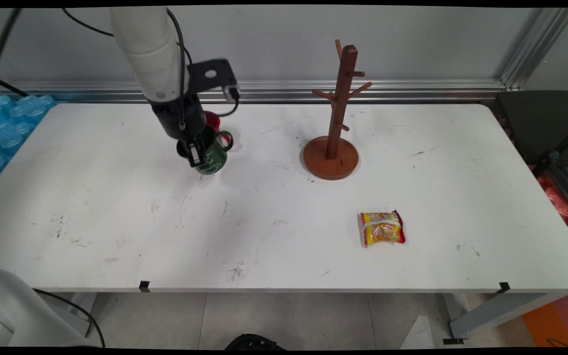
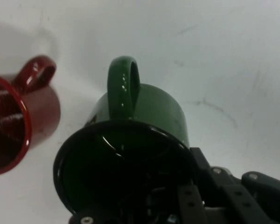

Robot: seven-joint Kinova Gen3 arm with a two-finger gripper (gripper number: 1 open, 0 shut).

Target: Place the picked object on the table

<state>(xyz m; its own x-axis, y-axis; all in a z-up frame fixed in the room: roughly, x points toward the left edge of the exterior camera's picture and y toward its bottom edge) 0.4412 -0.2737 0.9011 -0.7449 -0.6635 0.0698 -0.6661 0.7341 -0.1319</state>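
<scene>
The broad white bench [image 1: 116, 222] carries four loose things, and whether the work shown on it has reached the carrying stage cannot be told. Next in size, the dark brown wooden mug tree with a round base [image 1: 332, 157] stands upright right of centre, well apart from the arm, and every one of its pegs is bare: no mug hangs on it.

The black two-finger gripper [image 1: 196, 155] is at the glossy green ceramic mug [image 1: 216, 157], in the bench's far left-centre. In the hand view the mug's dark mouth [image 2: 116, 172] fills the space right in front of the linkage, with its handle [image 2: 123, 86] pointing away from the camera. One finger seems to reach inside the rim and the other outside the wall, so the jaws look narrowed around the wall, though whether they have truly clamped it cannot be told. Nor can it be told whether the mug rests on the bench or is lifted a little.

Just beside it, toward the wall, lies a glossy red ceramic mug [image 2: 18, 121], close but apparently not touching. Smallest is the yellow and red snack packet [image 1: 382, 228], lying flat toward the near right.

Count: one mug tree, two mugs, one packet.
</scene>
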